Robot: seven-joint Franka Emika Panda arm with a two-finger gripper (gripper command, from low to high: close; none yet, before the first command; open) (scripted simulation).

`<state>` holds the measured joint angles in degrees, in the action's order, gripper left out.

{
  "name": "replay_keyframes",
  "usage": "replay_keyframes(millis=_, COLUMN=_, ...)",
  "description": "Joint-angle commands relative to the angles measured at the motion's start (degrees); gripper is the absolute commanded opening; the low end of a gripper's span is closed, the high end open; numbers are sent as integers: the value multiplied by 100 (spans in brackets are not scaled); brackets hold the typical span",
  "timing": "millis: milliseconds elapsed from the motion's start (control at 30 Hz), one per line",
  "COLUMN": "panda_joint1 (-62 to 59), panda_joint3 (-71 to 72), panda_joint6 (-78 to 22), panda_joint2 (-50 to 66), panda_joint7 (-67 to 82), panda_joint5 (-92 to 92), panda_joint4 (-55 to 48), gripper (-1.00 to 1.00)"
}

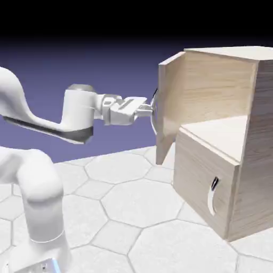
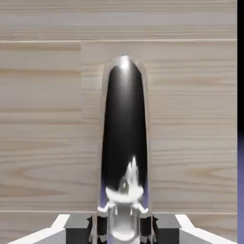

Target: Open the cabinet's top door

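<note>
At the exterior view's right, we see the cabinet (image 1: pixel 213 181), its top door (image 1: pixel 169 106) swung well out toward the arm. Our gripper (image 1: pixel 151 111) pinches the curved handle (image 2: pixel 125 128), presumably because that gives a firm pull. Up close, the fingertips hide their contact, and the exterior view crops the cabinet's side.

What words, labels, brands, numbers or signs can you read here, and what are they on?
There are none that I can read.
The top door, its handle and the lower panel show only wood grain or shiny metal.
The robot's base has small marks near the picture's bottom edge, too tiny to make out.
</note>
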<state>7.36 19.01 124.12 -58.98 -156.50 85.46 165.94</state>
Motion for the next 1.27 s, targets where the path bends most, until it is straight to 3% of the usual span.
replay_keyframes(millis=0, panda_joint1=46, panda_joint3=180, panda_joint6=-209, panda_joint2=16, panda_joint7=56, panda_joint5=-259, panda_joint4=-31, gripper=-100)
replay_keyframes(millis=400, panda_joint1=-258, panda_joint3=2629, panda_joint6=-3059, panda_joint2=1148, panda_joint7=112, panda_joint5=-2814, panda_joint4=-1434, gripper=-100)
replay_keyframes(millis=733, panda_joint1=-1899, panda_joint3=4706, panda_joint6=-5110, panda_joint2=2328, panda_joint7=-208, panda_joint5=-3799, panda_joint4=-3280, gripper=-100)
replay_keyframes(millis=1067, panda_joint1=-3969, panda_joint3=6603, panda_joint6=-6196, panda_joint2=2458, panda_joint7=-197, panda_joint5=-4388, panda_joint4=-4734, gripper=-100)
replay_keyframes(millis=1233, panda_joint1=-4339, panda_joint3=7336, panda_joint6=-6967, panda_joint2=3471, panda_joint7=-809, panda_joint5=-4052, panda_joint4=-5062, gripper=-100)
